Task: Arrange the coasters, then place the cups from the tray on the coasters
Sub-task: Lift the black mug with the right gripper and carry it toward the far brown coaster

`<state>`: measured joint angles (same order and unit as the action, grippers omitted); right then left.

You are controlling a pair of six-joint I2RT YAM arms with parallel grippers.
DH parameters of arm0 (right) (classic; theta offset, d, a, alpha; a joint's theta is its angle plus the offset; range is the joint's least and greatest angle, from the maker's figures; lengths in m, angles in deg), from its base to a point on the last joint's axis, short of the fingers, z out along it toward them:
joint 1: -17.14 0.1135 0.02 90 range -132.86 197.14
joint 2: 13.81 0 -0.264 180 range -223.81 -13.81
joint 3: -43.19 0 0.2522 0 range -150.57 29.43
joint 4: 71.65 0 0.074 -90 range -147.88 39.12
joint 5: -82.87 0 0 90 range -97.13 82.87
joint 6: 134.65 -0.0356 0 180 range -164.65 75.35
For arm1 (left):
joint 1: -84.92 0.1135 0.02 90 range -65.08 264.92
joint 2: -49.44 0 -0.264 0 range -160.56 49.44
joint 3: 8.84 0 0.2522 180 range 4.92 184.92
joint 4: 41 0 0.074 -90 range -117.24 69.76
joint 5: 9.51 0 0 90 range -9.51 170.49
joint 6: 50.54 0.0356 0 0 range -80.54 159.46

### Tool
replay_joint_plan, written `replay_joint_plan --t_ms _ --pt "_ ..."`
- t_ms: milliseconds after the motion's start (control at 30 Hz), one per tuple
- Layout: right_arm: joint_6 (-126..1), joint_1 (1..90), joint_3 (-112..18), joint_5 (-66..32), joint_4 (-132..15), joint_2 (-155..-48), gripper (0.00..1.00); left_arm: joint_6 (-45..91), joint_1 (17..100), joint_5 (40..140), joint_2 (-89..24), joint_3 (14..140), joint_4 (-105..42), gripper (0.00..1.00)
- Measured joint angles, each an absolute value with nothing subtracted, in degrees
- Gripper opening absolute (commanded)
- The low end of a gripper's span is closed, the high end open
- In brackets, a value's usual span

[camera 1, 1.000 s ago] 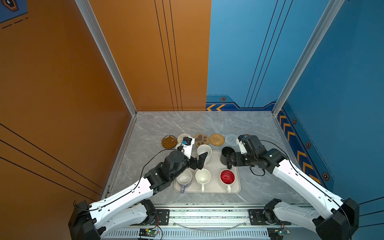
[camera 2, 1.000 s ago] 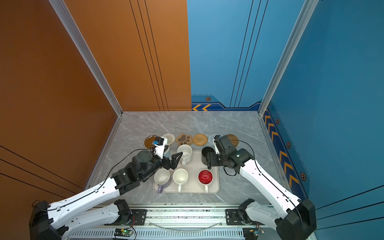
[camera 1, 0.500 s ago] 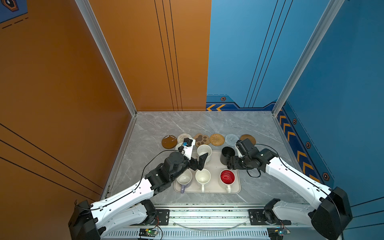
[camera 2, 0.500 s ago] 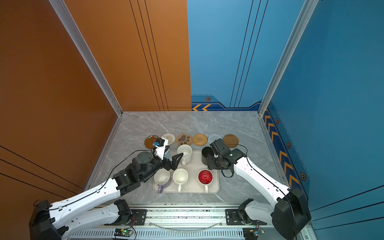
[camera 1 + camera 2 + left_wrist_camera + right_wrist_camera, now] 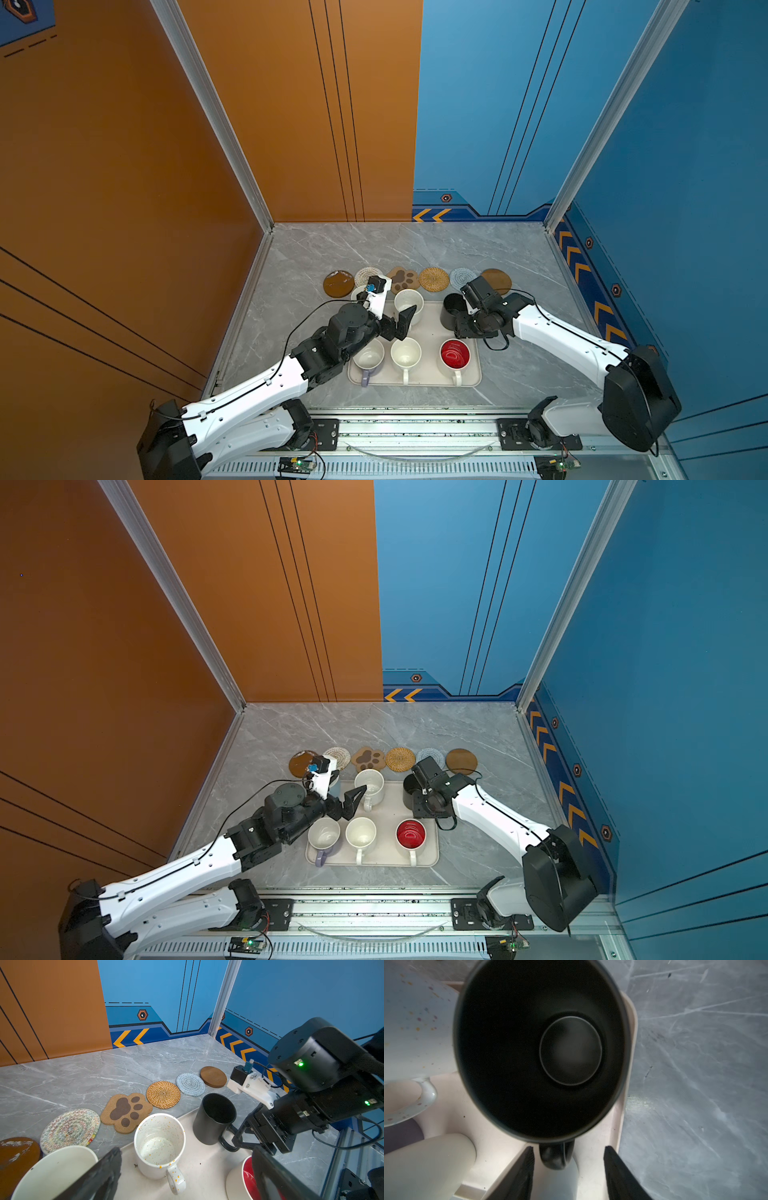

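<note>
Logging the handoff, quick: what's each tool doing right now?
Left tool: open, holding nothing.
Right tool: open, straddling the black mug handle, not yet gripping.

White tubular link shells; black boxy joint housings; looping black cables; green status lights; white screwed camera bracket.

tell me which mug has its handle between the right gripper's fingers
The matte black mug, the only dark one, at the tray's far right corner.

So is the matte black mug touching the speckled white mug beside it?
Apart. The left wrist view shows bare cream tray between the black mug and the speckled white mug.
</note>
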<state>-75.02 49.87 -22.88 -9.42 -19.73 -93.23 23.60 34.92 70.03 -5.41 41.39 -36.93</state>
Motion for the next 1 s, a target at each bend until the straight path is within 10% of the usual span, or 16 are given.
replay_joint_plan --t_ms 1000 --pt "-74.91 50.05 -26.27 -8.28 -21.53 -100.42 0.24 23.08 35.16 65.05 -2.94 40.49 -38.24 0.98"
